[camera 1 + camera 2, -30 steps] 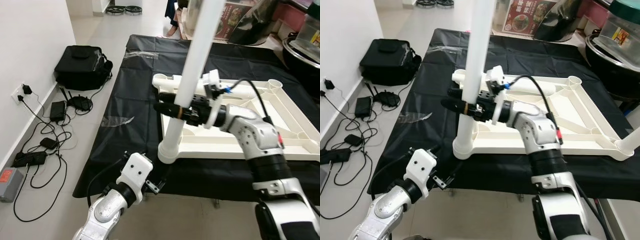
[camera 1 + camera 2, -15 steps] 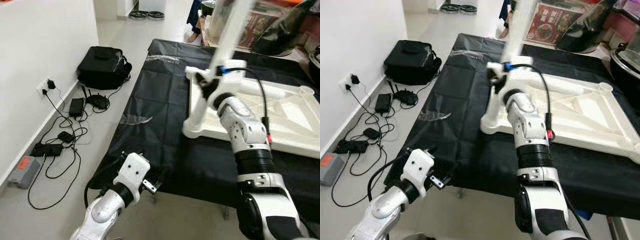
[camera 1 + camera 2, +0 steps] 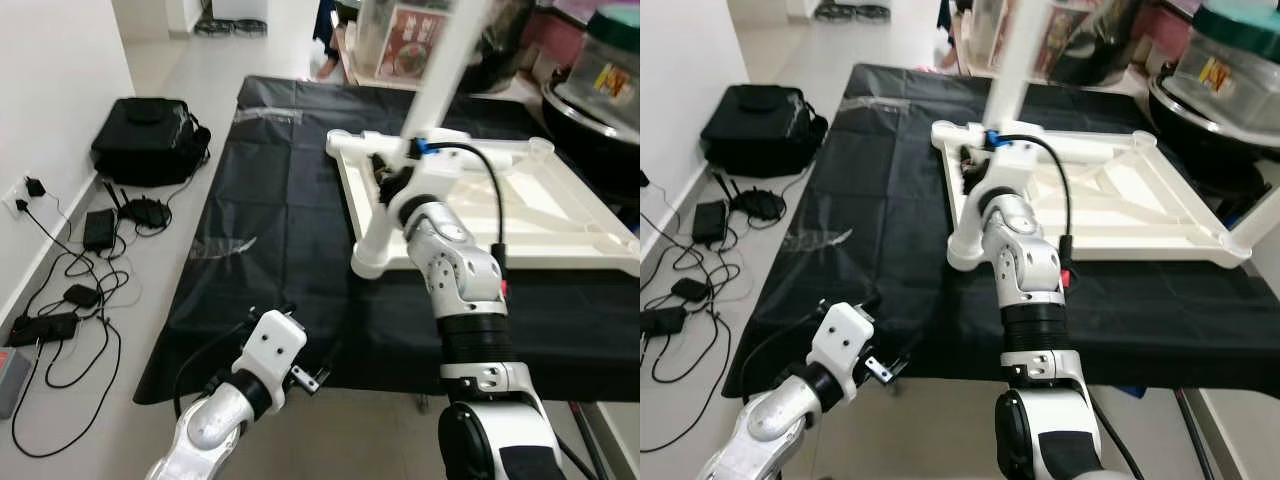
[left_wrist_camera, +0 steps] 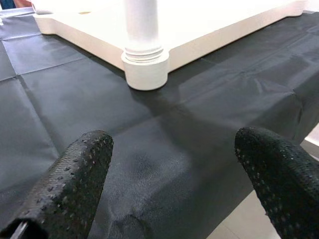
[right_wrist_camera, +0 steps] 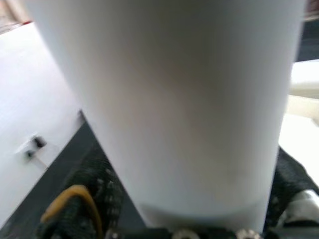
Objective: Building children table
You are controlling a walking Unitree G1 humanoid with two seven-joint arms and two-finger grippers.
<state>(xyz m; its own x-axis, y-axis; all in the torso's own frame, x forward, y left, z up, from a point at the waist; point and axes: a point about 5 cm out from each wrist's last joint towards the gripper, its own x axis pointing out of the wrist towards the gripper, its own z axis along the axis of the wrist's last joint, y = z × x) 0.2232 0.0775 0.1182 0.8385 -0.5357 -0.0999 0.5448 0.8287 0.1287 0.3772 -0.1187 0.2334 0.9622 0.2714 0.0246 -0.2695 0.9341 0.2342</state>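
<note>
One white leg [image 3: 440, 75] clamped in right end effector [image 3: 395, 178]; I keep leg straight in corner socket [image 4: 145, 69]. Left end effector [image 4: 172, 164] apart, idle.

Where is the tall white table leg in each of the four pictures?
Left eye view: table leg rises from the near-left corner of the white tabletop, right gripper around it.
Right eye view: upper middle, same corner.
Left wrist view: its foot sits in the corner socket.
Right wrist view: very close, between the fingers.
Shared landmark: black cloth.
</note>
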